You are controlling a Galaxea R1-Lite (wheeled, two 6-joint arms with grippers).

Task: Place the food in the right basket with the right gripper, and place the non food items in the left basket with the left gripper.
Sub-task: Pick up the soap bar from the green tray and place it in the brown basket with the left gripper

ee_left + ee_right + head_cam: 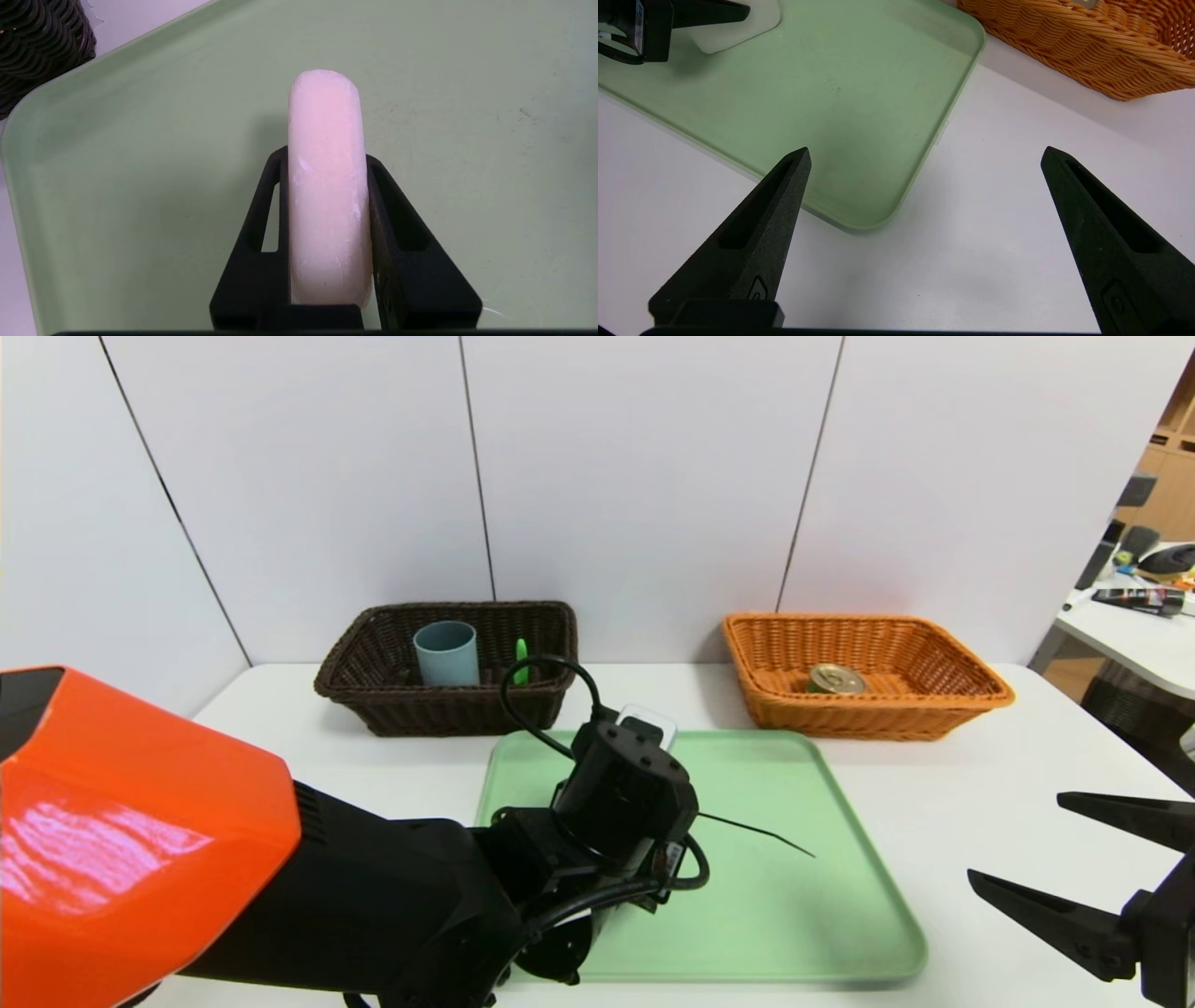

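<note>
The white surface point(952, 803) carries everything, with the green tray point(794, 896) in the middle near the robot and the two baskets behind it against the wall. The dark basket point(373, 695) stands behind the tray's left corner and already holds a grey-blue cup point(446, 653) and a small green thing point(521, 658). The orange basket point(934, 705) stands behind the right corner with a can point(836, 679) lying in it. That split fits the sorting: non-food left, food right.

The left gripper point(327, 158) is low over the far part of the tray, its jaws clamped on the sides of a pale bar of soap point(325, 186), which stands on its narrow edge and sticks out past the fingertips. The soap seems to sit on the tray floor or just above it; I cannot tell which. As a non-food item it belongs to this arm, and the dark basket lies just beyond the tray's corner, so the way there looks short. The basket's near wall is what stands between, so the soap would probably need lifting over the rim.

The right gripper point(924, 154) hangs above the bare surface beside the tray's near right corner, jaws wide apart and holding nothing. No other item shows on the tray, so it appears to have nothing to fetch.
</note>
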